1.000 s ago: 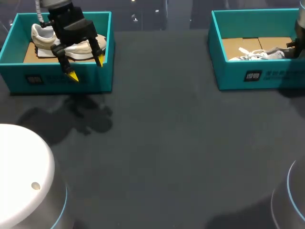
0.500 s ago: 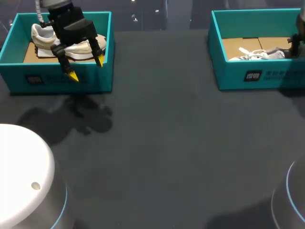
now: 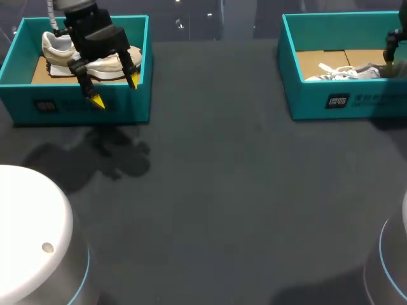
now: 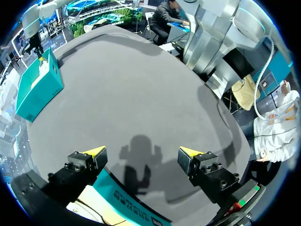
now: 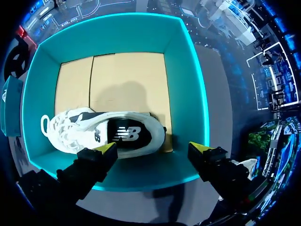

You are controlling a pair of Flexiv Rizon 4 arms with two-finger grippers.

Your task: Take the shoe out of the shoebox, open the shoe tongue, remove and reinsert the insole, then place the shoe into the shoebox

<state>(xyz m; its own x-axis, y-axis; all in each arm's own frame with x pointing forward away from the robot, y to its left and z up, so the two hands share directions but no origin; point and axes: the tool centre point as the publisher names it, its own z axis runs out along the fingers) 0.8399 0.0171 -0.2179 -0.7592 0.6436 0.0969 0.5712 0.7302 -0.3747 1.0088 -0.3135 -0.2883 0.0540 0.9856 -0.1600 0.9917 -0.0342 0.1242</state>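
Dark grey tabletop (image 3: 222, 190) lies under both arms. Open-fingered, the right gripper (image 5: 153, 149) hangs above the white sneaker (image 5: 108, 134) in the right shoebox (image 5: 188, 70). The left gripper (image 3: 115, 91), fingers spread, hovers over the front wall of the left shoebox (image 3: 76, 109), cream sneaker (image 3: 58, 51) inside.

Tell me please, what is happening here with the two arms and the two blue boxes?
Two robot arms are at the end of a shoe-handling job. The left gripper hangs open above the front wall of the left shoebox, where a cream shoe lies inside. The right gripper hangs open over the right shoebox, with a white shoe below its fingers. Neither gripper holds anything, and the white shoe has been put back in its box.
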